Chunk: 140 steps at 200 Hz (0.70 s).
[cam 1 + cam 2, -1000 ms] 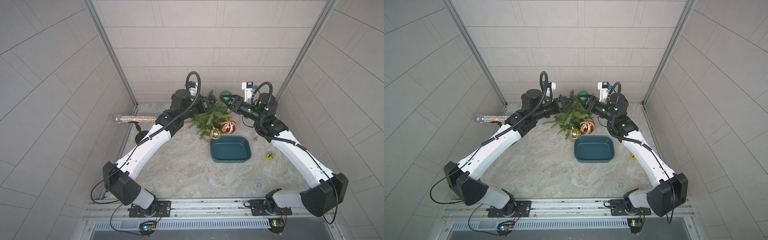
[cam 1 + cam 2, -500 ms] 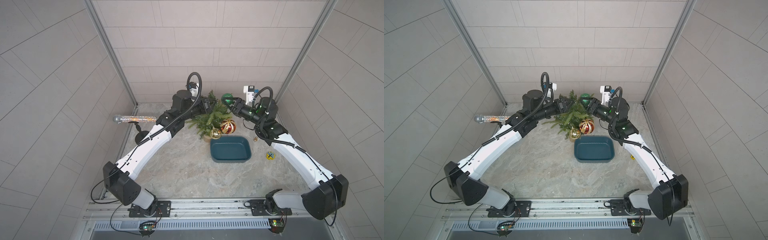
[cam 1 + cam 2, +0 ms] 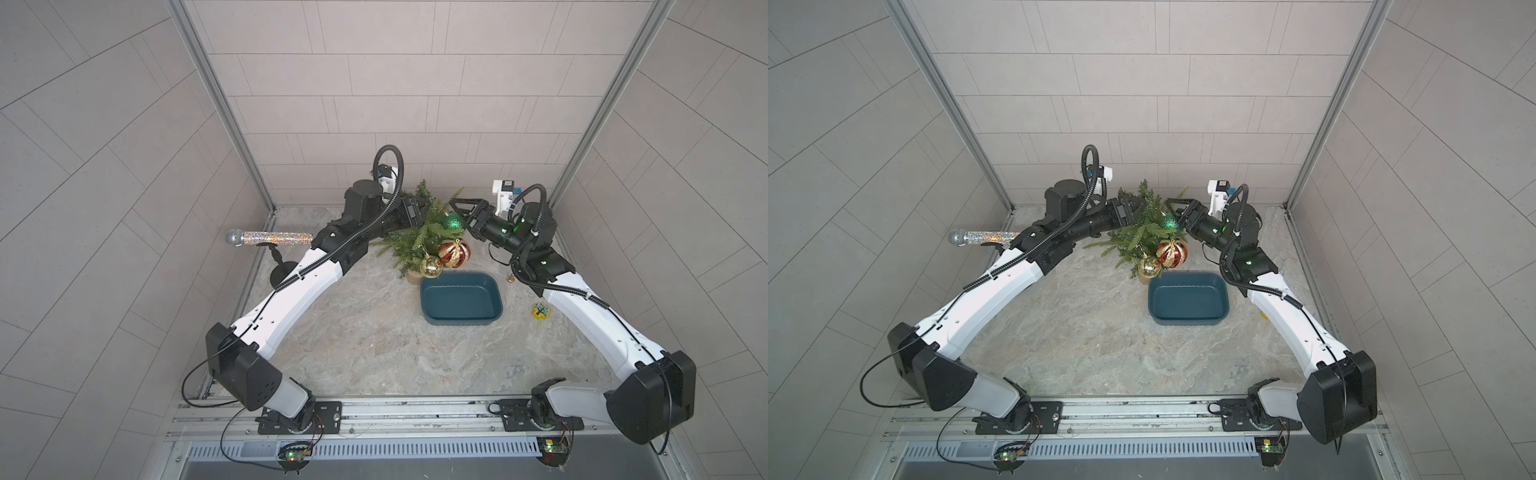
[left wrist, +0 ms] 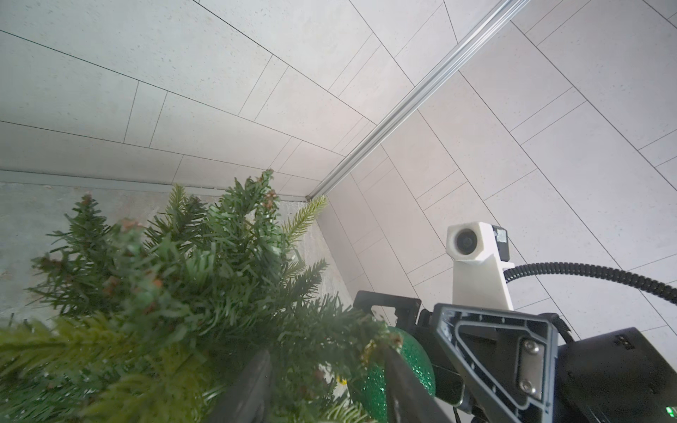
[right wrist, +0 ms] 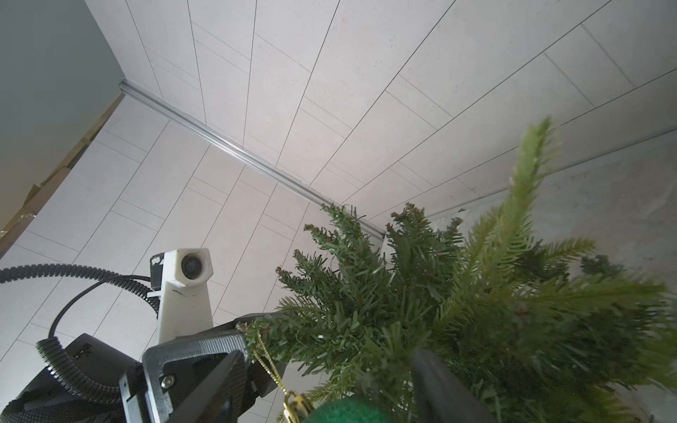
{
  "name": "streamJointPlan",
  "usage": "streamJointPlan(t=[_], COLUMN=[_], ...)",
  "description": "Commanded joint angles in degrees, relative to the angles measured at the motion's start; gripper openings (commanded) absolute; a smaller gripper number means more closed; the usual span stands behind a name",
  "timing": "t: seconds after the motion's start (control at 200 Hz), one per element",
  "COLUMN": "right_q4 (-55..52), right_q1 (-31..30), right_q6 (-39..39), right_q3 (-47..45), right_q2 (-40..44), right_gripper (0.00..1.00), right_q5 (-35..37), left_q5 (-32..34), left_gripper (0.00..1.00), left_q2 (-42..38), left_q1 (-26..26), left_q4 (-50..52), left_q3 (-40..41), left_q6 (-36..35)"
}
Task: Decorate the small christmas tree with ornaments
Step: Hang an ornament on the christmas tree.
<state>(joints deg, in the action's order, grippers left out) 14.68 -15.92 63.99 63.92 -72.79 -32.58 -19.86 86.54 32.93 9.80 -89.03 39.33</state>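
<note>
Green needles show low in both wrist views. The small tree [image 3: 415, 243] stands at the far middle of the table [image 3: 374, 353], just beyond a teal tray [image 3: 461, 321]. A glittery green ball [image 3: 453, 221] hangs by a gold thread from a branch on the tree's right side, between the parted fingers of the right gripper [image 5: 328, 360]. A red-and-gold ball [image 3: 454, 253] and a gold ball [image 3: 431, 266] sit on the tree's near side, close to the tray's far rim. The left gripper [image 4: 324, 357] reaches in from the left, its fingers apart with branches between them; whether they clamp anything cannot be told.
</note>
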Motion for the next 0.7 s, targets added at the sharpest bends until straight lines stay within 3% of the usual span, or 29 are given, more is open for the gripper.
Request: streamJointPlan(t=[0.0, 0.48, 0.696], right_q4=[2.37, -8.43, -15.28], right_q1=[1.84, 4.22, 4.23], right_q6=[1.91, -5.39, -8.69], right_q3=[-0.92, -2.47, -3.36], right_q2=[2.86, 11.51, 15.76], right_gripper=[0.75, 0.75, 0.75], right_q5=[1.15, 5.55, 2.72], left_q5=[0.04, -1.13, -2.28], left_gripper=[0.53, 0.57, 0.58], left_q2=[-0.52, -5.55, -7.64], left_q1=[0.08, 0.38, 0.39], left_q4=[-0.13, -0.71, 0.85], left_q3=[-1.54, 1.11, 2.35], left_q6=[-0.64, -0.74, -1.19])
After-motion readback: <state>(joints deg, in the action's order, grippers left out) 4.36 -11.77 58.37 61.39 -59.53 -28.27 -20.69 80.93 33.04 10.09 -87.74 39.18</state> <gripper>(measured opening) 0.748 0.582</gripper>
